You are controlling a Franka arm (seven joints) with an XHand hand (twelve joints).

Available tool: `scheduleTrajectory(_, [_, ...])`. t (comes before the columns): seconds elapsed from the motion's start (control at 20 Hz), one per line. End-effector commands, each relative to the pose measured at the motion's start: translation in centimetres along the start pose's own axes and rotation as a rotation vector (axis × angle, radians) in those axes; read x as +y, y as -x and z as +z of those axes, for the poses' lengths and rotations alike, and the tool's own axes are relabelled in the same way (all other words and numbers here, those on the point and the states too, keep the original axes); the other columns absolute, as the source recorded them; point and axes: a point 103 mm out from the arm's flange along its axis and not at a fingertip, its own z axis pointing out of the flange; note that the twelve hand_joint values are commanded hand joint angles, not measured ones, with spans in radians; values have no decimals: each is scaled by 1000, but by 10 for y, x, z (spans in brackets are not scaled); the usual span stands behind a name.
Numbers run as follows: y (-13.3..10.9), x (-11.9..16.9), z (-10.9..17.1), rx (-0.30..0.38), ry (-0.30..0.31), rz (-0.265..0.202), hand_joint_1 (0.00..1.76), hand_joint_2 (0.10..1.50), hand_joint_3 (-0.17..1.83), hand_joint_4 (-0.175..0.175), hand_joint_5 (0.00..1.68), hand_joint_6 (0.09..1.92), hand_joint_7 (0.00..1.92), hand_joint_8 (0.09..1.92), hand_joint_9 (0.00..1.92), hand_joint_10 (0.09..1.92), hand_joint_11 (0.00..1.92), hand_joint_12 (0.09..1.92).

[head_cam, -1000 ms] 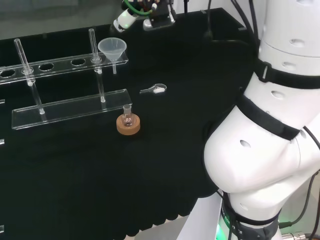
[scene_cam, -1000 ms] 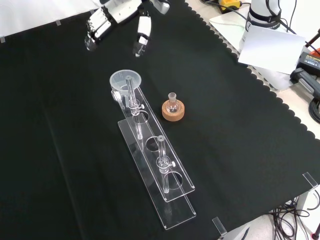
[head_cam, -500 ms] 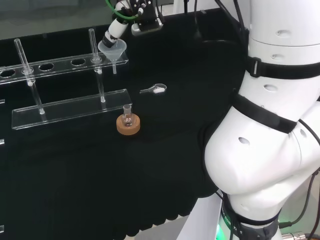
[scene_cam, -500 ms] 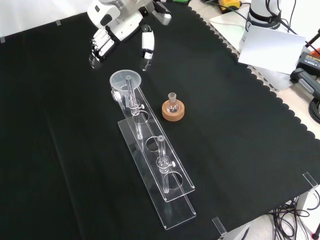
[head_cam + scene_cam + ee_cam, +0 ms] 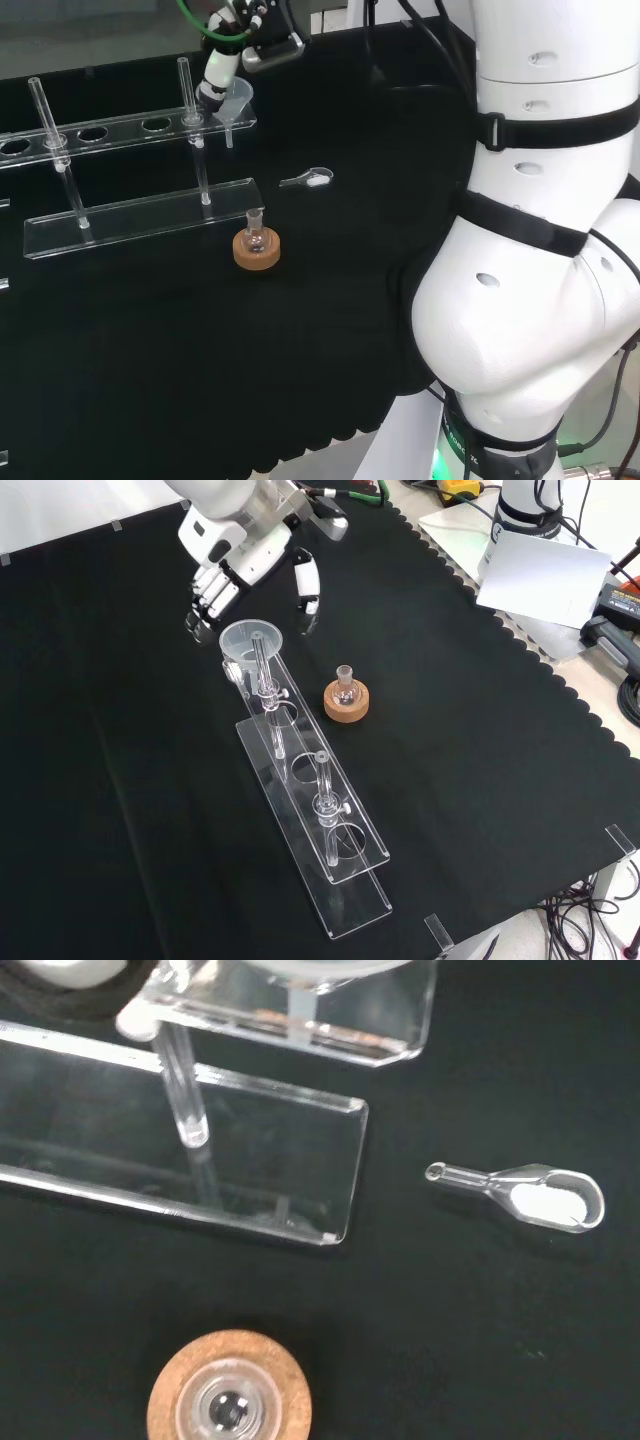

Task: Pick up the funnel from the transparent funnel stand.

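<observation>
Hand point(image 5: 245, 555) has advanced from far bench edge to just above funnel point(image 5: 252, 640); fingers point(image 5: 207, 602) and thumb spread, straddling rim, nothing gripped. Funnel seated in end hole of transparent funnel stand point(image 5: 335, 855). Judgement: approach near complete; closure next.

Funnel point(image 5: 252, 640) in stand point(image 5: 310, 810) end hole; flask point(image 5: 346, 693) beside stand.

Glossy white rounded arm links point(image 5: 520, 330), black bands at the joints, black-and-white robot hand point(image 5: 232, 550), green cable.
</observation>
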Motion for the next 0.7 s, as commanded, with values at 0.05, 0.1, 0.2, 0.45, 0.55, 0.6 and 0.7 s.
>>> scheduleTrajectory(0.05, [-7, 2, 2, -29, -4, -4, 743, 578, 467, 50, 0, 87, 0, 122, 0, 794, 167, 1534])
scheduleTrajectory(0.1, [-5, 1, 2, -26, -1, -4, 755, 572, 475, 49, 0, 87, 0, 118, 0, 796, 172, 1534])
scheduleTrajectory(0.2, [-4, 3, 3, -22, 2, -13, 775, 563, 488, 49, 0, 87, 0, 111, 0, 814, 189, 1535])
scheduleTrajectory(0.45, [-5, 10, 10, -10, 1, -36, 790, 548, 518, 60, 0, 87, 0, 87, 0, 772, 245, 1532])
scheduleTrajectory(0.55, [-7, 11, 12, -12, 3, -45, 789, 547, 527, 65, 0, 87, 0, 87, 0, 762, 253, 1532])
scheduleTrajectory(0.6, [-7, 11, 13, -24, 4, -47, 788, 547, 530, 66, 0, 87, 0, 87, 0, 760, 255, 1532])
scheduleTrajectory(0.7, [-8, 12, 14, -40, 2, -50, 783, 549, 535, 67, 0, 87, 0, 87, 0, 758, 257, 1532])
